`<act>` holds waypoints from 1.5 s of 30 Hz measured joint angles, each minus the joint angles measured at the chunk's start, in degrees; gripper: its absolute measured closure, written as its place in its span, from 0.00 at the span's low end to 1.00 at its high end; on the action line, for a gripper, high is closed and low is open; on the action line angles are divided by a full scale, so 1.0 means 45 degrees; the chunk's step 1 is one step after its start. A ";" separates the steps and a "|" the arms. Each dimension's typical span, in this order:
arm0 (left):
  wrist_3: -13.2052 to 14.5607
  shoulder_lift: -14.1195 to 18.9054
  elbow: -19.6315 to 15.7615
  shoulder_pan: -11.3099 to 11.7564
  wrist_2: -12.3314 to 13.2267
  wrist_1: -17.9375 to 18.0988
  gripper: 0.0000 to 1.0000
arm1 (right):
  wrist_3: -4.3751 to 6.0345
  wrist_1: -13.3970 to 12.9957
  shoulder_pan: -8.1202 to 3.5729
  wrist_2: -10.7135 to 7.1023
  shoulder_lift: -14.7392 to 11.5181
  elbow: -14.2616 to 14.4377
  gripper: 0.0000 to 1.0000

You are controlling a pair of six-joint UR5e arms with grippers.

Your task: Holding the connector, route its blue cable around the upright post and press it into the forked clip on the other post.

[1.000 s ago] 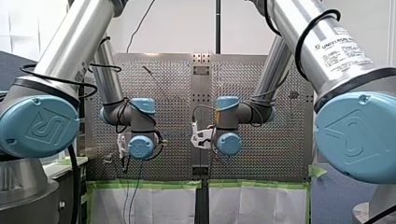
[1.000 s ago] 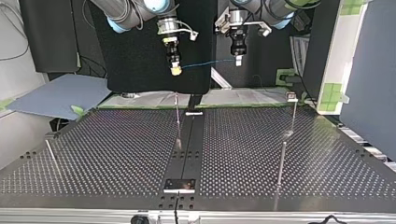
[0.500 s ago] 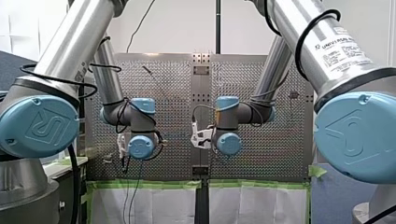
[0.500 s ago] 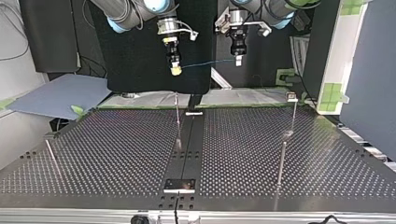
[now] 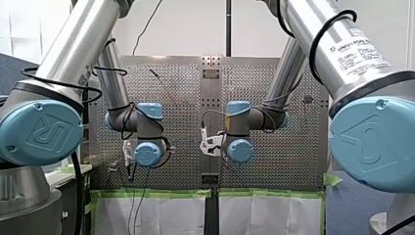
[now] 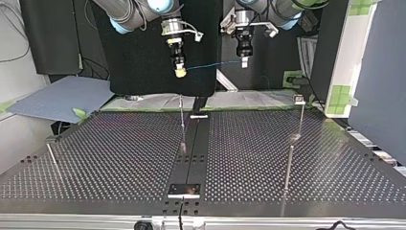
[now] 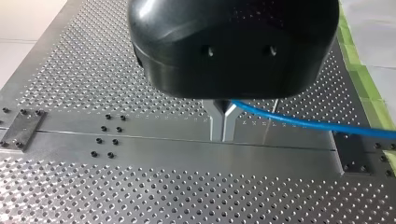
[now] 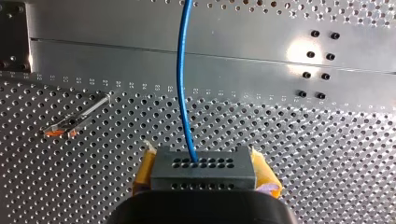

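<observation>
Perforated metal counter [image 6: 119,158], solid bolted strip down its middle, green tape [image 5: 151,193] along one edge. Thin post [image 6: 182,122] and clip post [image 6: 300,112] stand upright. Above, right hand [image 6: 179,73] pinches connector [image 8: 204,169]. Blue cable [image 8: 181,79] spans to left hand [image 7: 223,126], pressed together on it.

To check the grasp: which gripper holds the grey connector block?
My right gripper: its yellow pads clamp the grey perforated connector block; my left gripper pinches only the thin blue cable.
</observation>
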 joint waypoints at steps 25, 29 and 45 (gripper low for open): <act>0.0020 -0.0272 -0.0019 0.0039 0.0117 0.0020 1.00 | 0.0000 -0.0001 0.0000 -0.0018 0.0000 -0.0018 1.00; 0.0020 -0.0273 -0.0019 0.0039 0.0117 0.0020 1.00 | 0.0001 0.0000 0.0000 -0.0019 0.0000 -0.0019 1.00; 0.0019 -0.0273 -0.0019 0.0039 0.0117 0.0020 1.00 | -0.0232 0.1140 -0.0424 0.0760 0.1138 -0.0652 1.00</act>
